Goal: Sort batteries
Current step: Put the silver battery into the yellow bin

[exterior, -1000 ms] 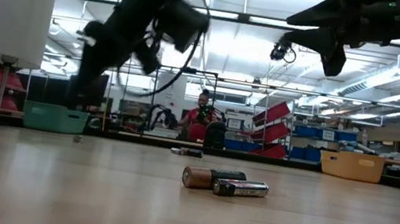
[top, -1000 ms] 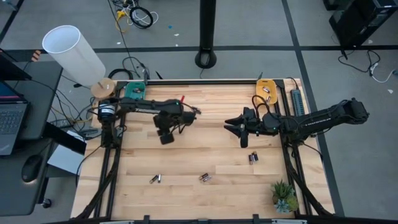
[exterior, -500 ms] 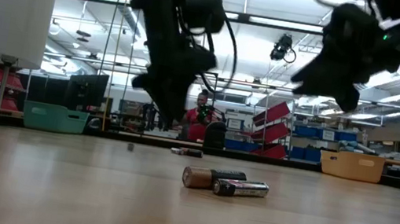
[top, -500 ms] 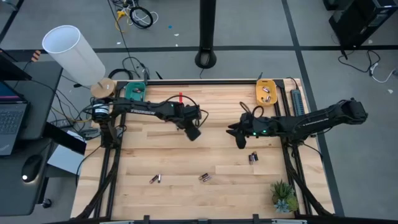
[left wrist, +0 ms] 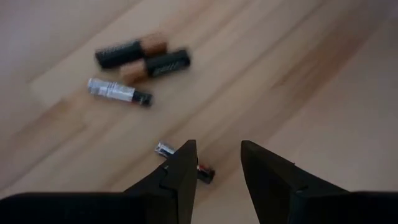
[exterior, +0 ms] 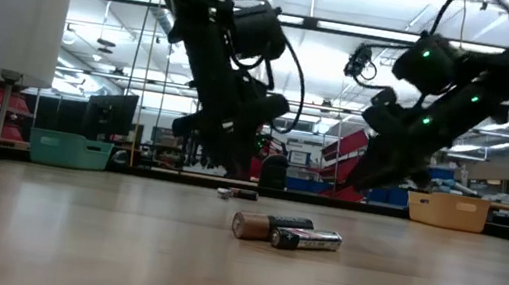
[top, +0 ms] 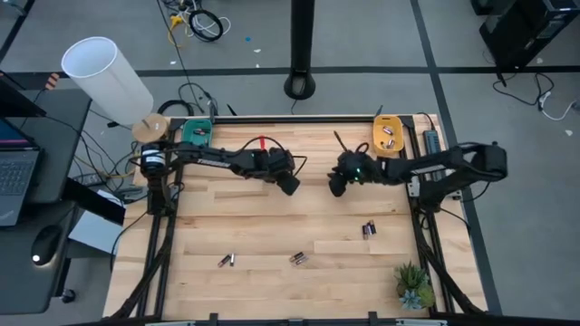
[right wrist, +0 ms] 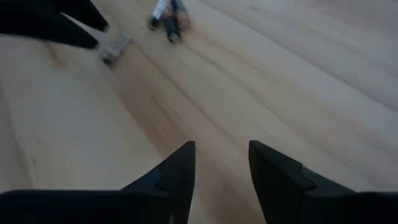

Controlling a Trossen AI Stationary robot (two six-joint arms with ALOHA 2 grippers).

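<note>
Batteries lie scattered over the wooden desk (top: 208, 226). In the high view, one pair (top: 369, 229) sits right of centre in the lower half of the frame, another pair (top: 298, 259) lies lower down near the middle, and a third pair (top: 227, 261) lies to the lower left. The orange tray (top: 389, 135) at the upper right edge of the desk holds a few more cells, and the teal tray (top: 196, 133) sits at the upper left corner.

Near the middle of the frame, the left gripper (top: 288, 183) reaches in from the left and the right gripper (top: 337, 184) from the right, the two close together but apart. The low view shows both hanging above the desk surface, with a pair of batteries (exterior: 286, 231) in the foreground, side by side and touching.

In the left wrist view, the left gripper (left wrist: 216, 163) has its fingers spread apart with nothing between them; just beyond one fingertip lies a small silvery cell (left wrist: 165, 149), partly hidden, and farther off lie two dark-and-copper batteries (left wrist: 143, 57) and a thin silver one (left wrist: 118, 92).

In the right wrist view, the right gripper (right wrist: 222, 163) also stands with fingers parted and empty over bare wood, with blurred cells (right wrist: 168, 14) near the upper left of the frame.

A small potted plant (top: 413, 284) stands at the desk's lower right corner.
</note>
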